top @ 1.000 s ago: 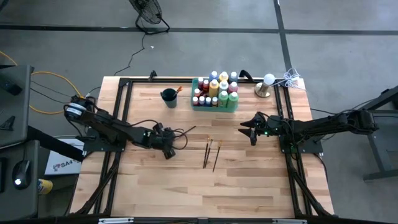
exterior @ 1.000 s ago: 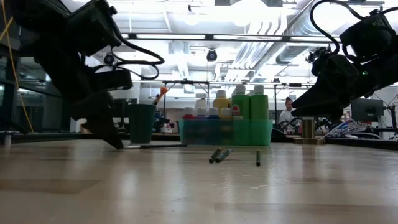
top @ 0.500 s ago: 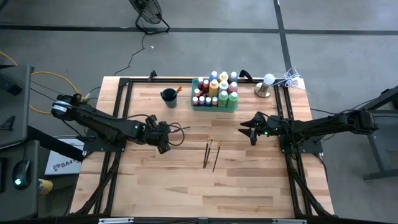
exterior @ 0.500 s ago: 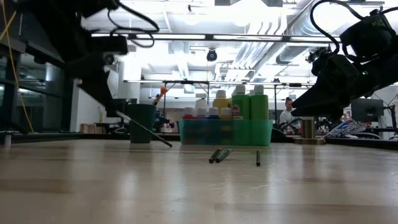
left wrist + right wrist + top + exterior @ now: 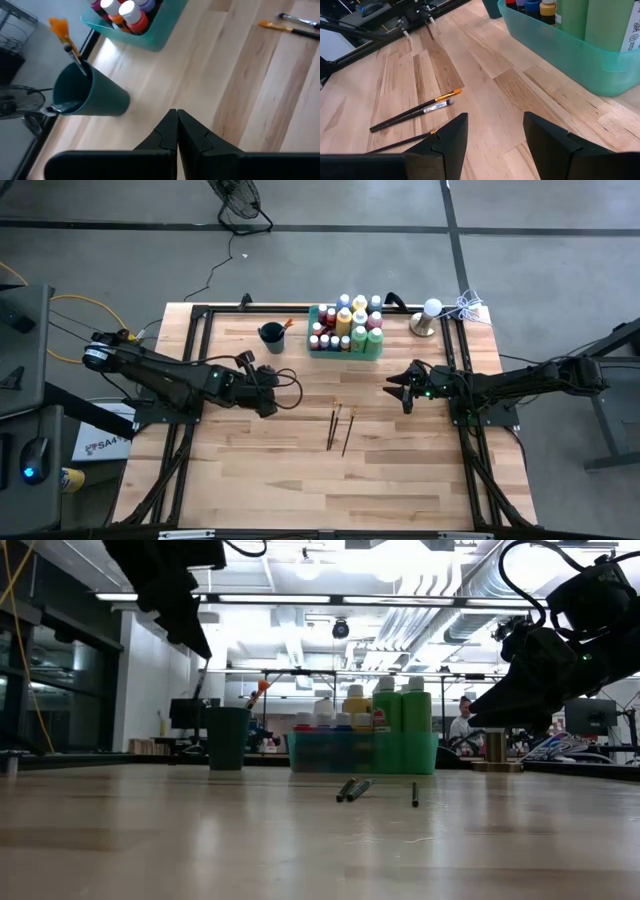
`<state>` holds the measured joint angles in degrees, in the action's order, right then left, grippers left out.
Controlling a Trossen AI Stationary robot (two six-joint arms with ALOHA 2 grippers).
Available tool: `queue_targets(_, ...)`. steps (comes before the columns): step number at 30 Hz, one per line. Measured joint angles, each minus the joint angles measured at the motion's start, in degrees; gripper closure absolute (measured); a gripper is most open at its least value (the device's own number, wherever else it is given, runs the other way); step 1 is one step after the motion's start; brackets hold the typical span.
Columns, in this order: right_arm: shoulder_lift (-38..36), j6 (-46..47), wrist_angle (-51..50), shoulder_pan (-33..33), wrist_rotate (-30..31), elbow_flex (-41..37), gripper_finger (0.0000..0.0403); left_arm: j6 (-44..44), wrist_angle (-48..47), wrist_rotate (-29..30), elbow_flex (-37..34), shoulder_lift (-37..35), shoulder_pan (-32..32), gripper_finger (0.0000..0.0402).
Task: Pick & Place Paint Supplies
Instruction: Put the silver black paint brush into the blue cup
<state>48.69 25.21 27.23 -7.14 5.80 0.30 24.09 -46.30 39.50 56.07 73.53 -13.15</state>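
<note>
Three thin dark-handled paintbrushes (image 5: 338,427) lie flat mid-table, also in the low view (image 5: 352,789) and the right wrist view (image 5: 415,114). Paint bottles (image 5: 345,320) stand in the green tray (image 5: 346,355). Another brush with orange bristles (image 5: 67,40) stands in the dark cup (image 5: 271,335). My left gripper (image 5: 268,405) hangs shut high above the table (image 5: 200,645), on the near side of the cup (image 5: 85,97). The brush it lifted shows in the low view. My right gripper (image 5: 397,393) hovers open to the right of the lying brushes. My left gripper (image 5: 176,112) is shut with its fingertips together, pointing down and well clear of the table. The paintbrush it took up sticks out below its fingers in the low view, but which part it holds cannot be told.
A pale knob on a metal base (image 5: 428,318) and a white cord (image 5: 468,305) sit at the far right corner. Black frame rails (image 5: 195,370) run along the table's sides. Bare wood lies across the near half. A person (image 5: 462,720) sits in the room behind.
My left gripper has risen from the tabletop and moved toward the far edge and the cup. It carried a paintbrush up from the table; half a second ago the brush hung slanting below it with its tip on the table. The right arm kept still.
</note>
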Motion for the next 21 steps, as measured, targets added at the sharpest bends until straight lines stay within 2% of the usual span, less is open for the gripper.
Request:
queue_targets(13,0.0,0.0,0.0,0.0,0.0,0.0,0.0217,-0.3,-0.5,0.6,0.3,0.0,0.0,0.0401)
queue_targets(19,0.0,0.0,0.0,0.0,0.0,0.0,0.0217,-0.1,0.2,-1.4,-1.1,1.5,0.3,0.0395)
queue_targets(21,0.0,0.0,0.0,0.0,0.0,0.0,0.0217,0.1,2.9,-4.9,-1.4,2.8,2.4,0.0381)
